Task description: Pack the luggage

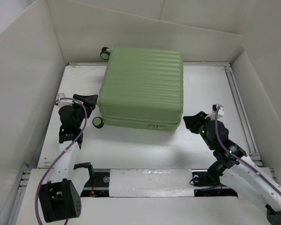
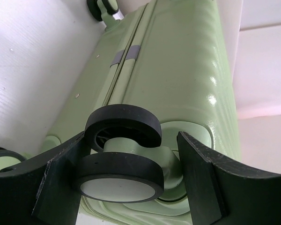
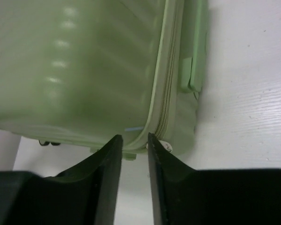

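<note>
Left pincer (image 2: 131,180) astride luggage (image 1: 143,86) wheel (image 2: 122,157)

Bright, even, diffuse light w/ soft shadows only. Glare spots on the luggage (image 2: 210,98) shell in left wrist view. Right wrist view soft, shell blurred, dark fingers (image 3: 107,187) out of focus. Top view sharp, whites nr blown out.

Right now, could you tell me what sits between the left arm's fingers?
A wheel of the luggage sits between the left gripper's fingers, shown in the left wrist view; whether both fingers touch it is unclear.
</note>
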### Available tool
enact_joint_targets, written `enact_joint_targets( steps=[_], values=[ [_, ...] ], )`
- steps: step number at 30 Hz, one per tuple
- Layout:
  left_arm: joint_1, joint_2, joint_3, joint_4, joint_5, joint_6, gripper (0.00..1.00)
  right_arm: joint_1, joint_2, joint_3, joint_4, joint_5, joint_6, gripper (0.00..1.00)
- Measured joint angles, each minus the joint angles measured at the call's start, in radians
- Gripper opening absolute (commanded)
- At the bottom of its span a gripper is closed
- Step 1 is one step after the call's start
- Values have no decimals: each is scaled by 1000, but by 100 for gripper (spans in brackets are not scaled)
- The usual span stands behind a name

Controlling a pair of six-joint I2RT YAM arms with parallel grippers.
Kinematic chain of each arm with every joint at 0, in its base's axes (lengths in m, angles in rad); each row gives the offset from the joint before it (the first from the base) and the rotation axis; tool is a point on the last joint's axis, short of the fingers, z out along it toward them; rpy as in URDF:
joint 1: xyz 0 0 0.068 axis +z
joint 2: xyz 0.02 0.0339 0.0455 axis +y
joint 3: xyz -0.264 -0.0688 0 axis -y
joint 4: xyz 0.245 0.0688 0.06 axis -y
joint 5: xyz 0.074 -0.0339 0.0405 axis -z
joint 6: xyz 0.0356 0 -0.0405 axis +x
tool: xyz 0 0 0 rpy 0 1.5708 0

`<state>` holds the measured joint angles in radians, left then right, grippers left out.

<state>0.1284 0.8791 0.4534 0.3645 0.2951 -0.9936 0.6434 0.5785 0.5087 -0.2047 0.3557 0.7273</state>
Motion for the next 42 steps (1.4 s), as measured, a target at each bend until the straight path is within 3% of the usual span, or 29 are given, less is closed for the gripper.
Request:
enact_joint_targets(
  steps=[4,7,11,19,27,34,42],
  values=[
    [-1,23,36,-38,15,9,0,0,-40,-136,71,-81,-9,30],
    [-4,29,56,-65,19,22,0,0,-36,-211,120,-130,-48,43],
    [-4,29,67,-87,19,34,0,0,-64,-258,195,-175,-130,51],
    [-4,29,71,-93,19,43,0,-23,-122,-314,360,-184,-258,51],
    [-4,29,74,-92,14,45,0,-138,77,-311,480,-301,-297,51],
    [-4,30,89,-90,13,50,0,-208,149,-314,578,-439,-330,53],
    [-4,34,90,-62,11,50,0,-239,224,-327,696,-560,-352,28]
  ],
)
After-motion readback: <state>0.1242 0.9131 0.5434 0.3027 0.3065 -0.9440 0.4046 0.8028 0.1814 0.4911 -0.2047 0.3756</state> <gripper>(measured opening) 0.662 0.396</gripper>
